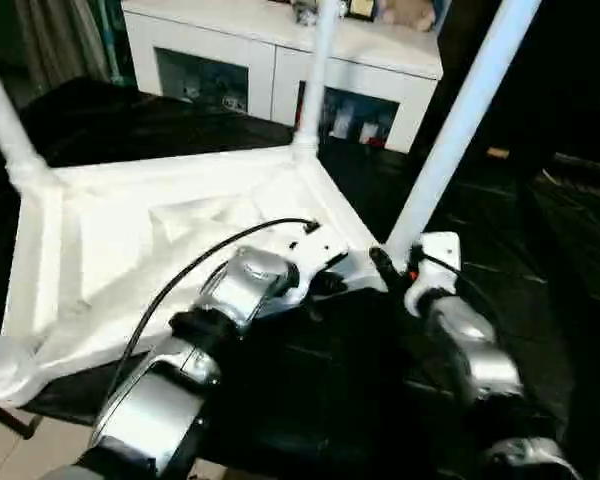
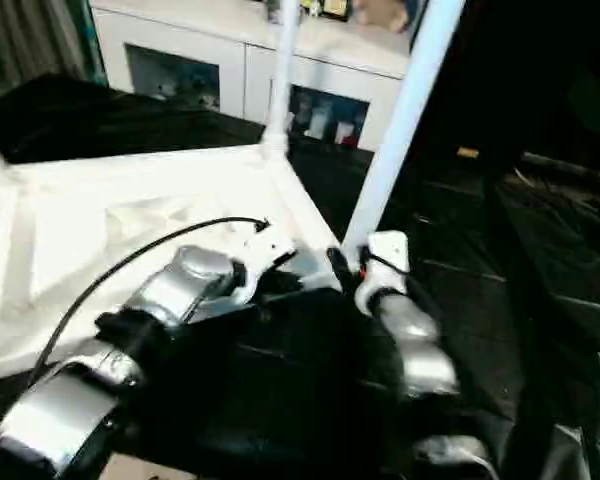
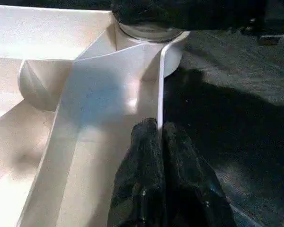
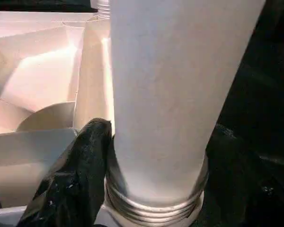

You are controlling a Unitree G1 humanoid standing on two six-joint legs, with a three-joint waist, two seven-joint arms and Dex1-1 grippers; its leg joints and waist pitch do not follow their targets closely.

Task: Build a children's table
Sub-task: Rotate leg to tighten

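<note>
Smooth white plastic tabletop (image 1: pixel 110 240), matt white leg (image 4: pixel 165 94) showing white plastic threads, glossy black cloth (image 1: pixel 540 260), brushed silver forearms (image 1: pixel 160 400)

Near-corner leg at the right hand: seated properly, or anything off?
Not fully seated. In the right wrist view the leg shows bare threads above its corner socket, so it isn't screwed home. The right hand is at its base; the left hand pinches the tabletop rim. No visible damage.

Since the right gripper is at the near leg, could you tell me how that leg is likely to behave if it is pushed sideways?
The leg looks like a stiff plastic tube, so it should hardly bend. Threads still show at its base, so it may wobble. The upturned tabletop looks light and might slide.
</note>
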